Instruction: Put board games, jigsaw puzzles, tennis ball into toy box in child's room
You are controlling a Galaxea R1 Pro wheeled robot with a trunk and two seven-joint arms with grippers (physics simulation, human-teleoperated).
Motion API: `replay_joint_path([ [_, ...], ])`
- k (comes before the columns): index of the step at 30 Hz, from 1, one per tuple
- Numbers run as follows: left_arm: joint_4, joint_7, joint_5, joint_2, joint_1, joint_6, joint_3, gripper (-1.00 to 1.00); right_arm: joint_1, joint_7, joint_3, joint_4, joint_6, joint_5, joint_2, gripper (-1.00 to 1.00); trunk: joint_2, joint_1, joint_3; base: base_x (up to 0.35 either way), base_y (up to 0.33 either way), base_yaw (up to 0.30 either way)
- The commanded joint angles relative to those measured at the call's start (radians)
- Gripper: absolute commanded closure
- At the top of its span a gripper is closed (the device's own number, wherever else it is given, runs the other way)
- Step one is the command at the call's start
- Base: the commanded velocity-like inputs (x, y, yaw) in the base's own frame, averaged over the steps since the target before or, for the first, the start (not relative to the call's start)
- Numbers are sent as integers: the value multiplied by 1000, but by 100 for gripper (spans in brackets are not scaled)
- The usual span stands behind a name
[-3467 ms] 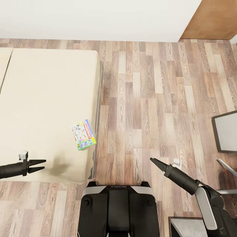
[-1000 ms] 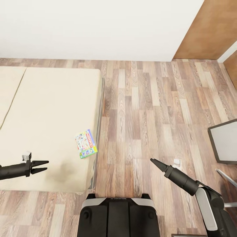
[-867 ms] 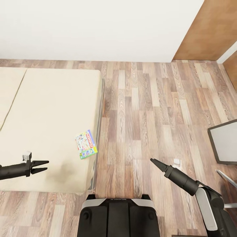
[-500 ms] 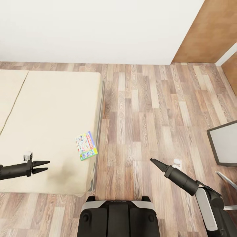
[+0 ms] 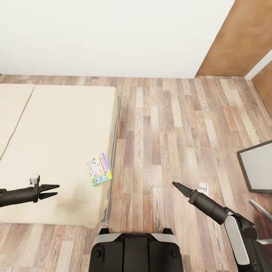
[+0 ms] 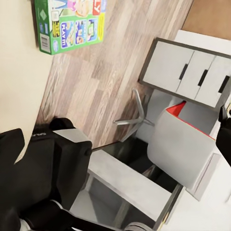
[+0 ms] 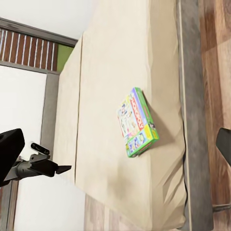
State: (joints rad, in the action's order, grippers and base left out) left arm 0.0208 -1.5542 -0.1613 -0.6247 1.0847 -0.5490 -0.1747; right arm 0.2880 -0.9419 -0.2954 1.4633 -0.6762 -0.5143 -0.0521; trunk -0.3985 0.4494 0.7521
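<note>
One board game (image 5: 99, 174), a small flat box with a busy green, blue and pink cover, lies near the foot-side edge of the bed (image 5: 56, 132). It also appears in the left wrist view (image 6: 72, 24) and the right wrist view (image 7: 137, 122). My left gripper (image 5: 56, 190) hovers over the beige mattress, a short way left of the box, open and empty. My right gripper (image 5: 175, 184) hangs over the wood floor to the right of the bed. Its fingers (image 7: 9, 147) stand wide apart in the right wrist view, nothing between them.
Wood-plank floor (image 5: 162, 132) runs between the bed and a dark-framed pale grey panel (image 5: 258, 166) at the right edge. A white drawer unit (image 6: 192, 72) and chair legs (image 6: 134, 118) appear in the left wrist view. A brown door (image 5: 241, 37) sits at the back right.
The whole picture has shifted: bed and box sit a little lower and more wall shows, so the camera moved. Both arms keep the same pose and both grippers stay empty.
</note>
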Motion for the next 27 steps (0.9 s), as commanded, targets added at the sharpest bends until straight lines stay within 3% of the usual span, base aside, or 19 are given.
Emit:
replay_joint_path([
  [1,2,2,-10,0,1,-10,-8,-100,0,-1,-1,0,-6,-4,0,-100,-2,1,-1,0,0,0],
  [9,2,33,-9,1,1,-9,-8,-100,0,-1,-1,-1,-6,-4,0,-100,-2,1,-14,0,0,0],
  [27,2,40,-9,3,0,-9,-8,-100,0,0,-1,-1,-6,-4,0,-100,-2,1,-43,0,0,0],
])
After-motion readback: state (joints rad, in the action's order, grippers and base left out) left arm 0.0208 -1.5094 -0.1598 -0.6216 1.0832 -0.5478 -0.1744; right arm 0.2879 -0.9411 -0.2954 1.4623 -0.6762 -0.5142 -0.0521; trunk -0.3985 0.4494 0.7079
